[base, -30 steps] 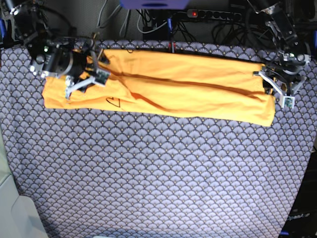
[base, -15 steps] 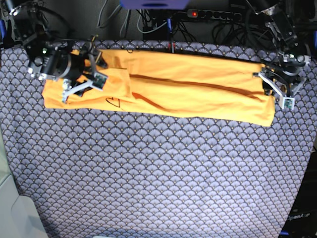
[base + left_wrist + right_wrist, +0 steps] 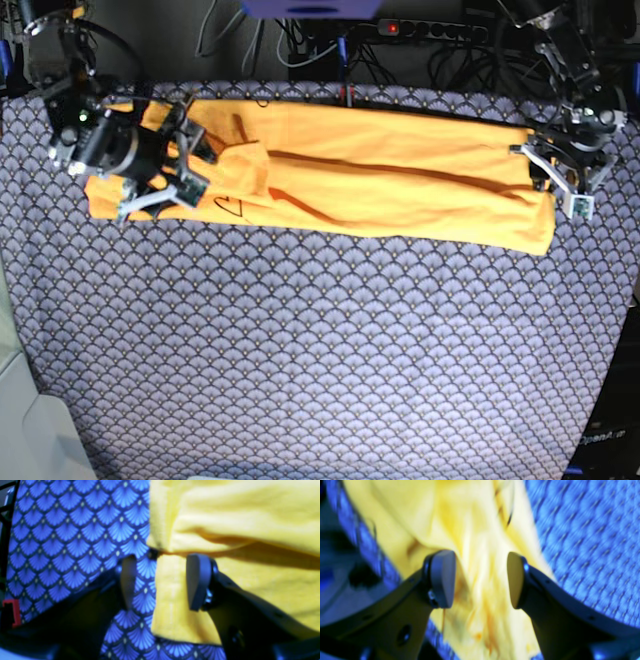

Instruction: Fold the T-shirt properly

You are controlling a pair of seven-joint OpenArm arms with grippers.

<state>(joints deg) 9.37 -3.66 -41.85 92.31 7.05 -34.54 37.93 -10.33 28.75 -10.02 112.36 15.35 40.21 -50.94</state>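
T-shirt (image 3: 340, 175) lies as a long folded band across the upper part of the base frame, on the scallop-patterned cloth (image 3: 300, 340) covering the bench.

Left claw (image 3: 160, 580): jaws apart, straddling the shirt's end edge at far right of the base frame, one finger over cloth, one over shirt. Nothing pinched yet.

Right claw (image 3: 481, 580): jaws apart, over the bunched end at upper left of the base frame, near the dark scribble mark (image 3: 230, 207). Wrist view is blurred, so I can't tell if it touches fabric.

Looks like both ends are being set up for a grab. To do it well:
- get the lower finger under all layers at the edge before closing
- pinch both ends at matching depth
- keep the band taut so the creased middle doesn't sag when folded over
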